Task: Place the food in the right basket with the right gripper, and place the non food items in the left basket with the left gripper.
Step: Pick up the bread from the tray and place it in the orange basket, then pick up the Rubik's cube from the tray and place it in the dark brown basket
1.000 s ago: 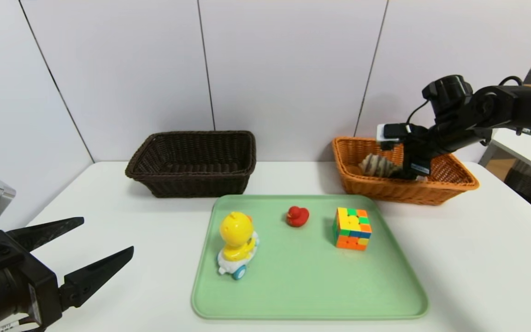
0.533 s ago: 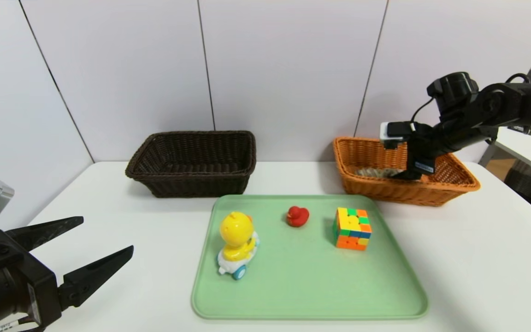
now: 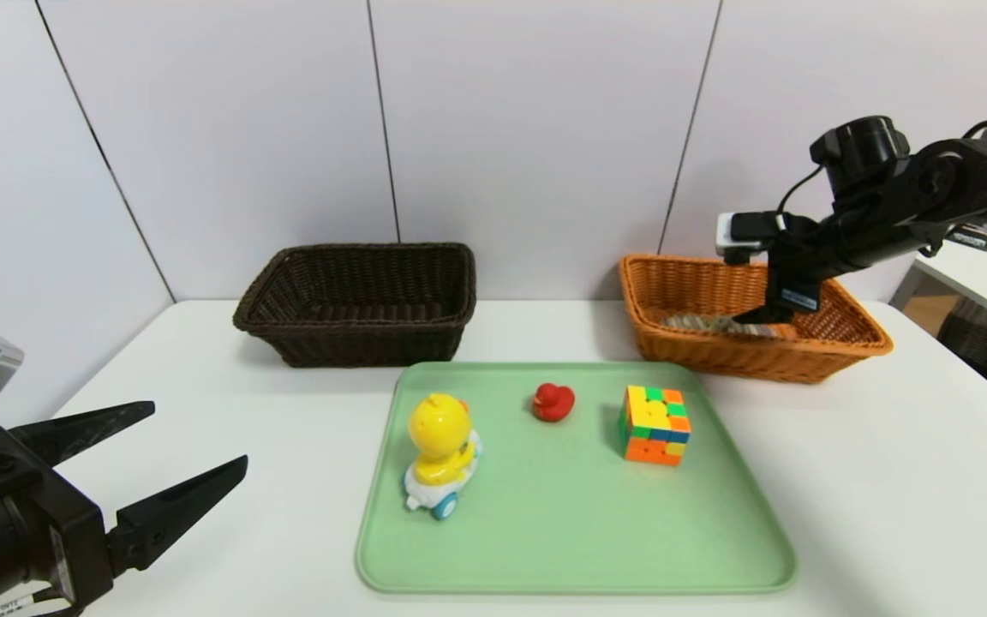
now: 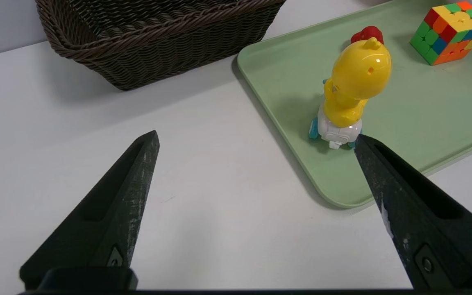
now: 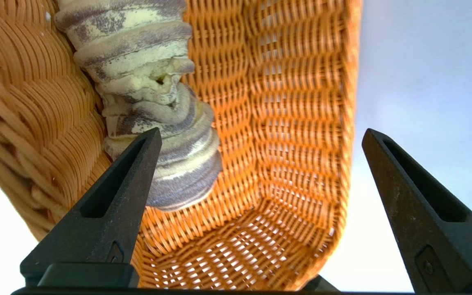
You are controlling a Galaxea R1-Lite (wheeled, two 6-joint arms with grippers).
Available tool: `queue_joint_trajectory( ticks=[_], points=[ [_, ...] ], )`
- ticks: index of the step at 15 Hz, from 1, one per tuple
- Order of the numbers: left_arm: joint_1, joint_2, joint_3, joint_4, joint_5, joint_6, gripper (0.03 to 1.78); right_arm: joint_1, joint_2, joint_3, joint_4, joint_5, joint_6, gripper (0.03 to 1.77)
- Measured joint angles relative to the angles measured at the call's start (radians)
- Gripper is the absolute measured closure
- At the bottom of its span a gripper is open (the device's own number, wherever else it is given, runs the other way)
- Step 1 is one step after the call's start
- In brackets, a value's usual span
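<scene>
Step in hand: the food half of the task reads as complete. The striped loaf (image 5: 154,102) lies on the floor of the orange basket (image 3: 845,343), against its near wall, at the back right of the surface (image 3: 888,514). The right gripper (image 3: 772,315) hangs over that basket with its jaws spread wide; nothing is between them and neither finger touches the loaf.

Outstanding: 3 non-food items stand on the green tray (image 3: 562,548), all untouched: the yellow duck toy on wheels (image 3: 440,452) at the tray's left, the small red duck (image 3: 553,401) toward its far edge, and the puzzle cube (image 3: 655,424) to the right. The dark brown basket (image 3: 356,304), beyond the tray's left corner, shows nothing inside.

The left gripper (image 3: 189,450) hangs at the near left, above the surface and well apart from the tray, jaws wide apart and empty.

Judgement: the next move falls to the left gripper. The yellow duck toy is nearest; being tall on a wheeled base, it may roll or topple unless the jaws close squarely on its body.
</scene>
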State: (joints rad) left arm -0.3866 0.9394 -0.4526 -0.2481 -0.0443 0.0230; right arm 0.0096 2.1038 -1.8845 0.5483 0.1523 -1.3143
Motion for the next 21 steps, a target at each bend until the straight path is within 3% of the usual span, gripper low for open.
queue_joint_trajectory(
  ticks=[7,14,21],
  points=[
    [0.000,-0.004,-0.004,-0.002,0.003,0.001,0.12,-0.017,-0.119,0.045,0.005,0.004,0.001,0.11],
    [-0.001,-0.021,0.003,0.000,0.003,0.001,0.12,0.018,-0.386,0.195,0.003,0.004,0.007,0.11],
    [-0.002,-0.034,0.007,0.000,0.000,0.001,0.12,0.096,-0.687,0.331,0.000,0.006,0.197,0.10]
  ],
)
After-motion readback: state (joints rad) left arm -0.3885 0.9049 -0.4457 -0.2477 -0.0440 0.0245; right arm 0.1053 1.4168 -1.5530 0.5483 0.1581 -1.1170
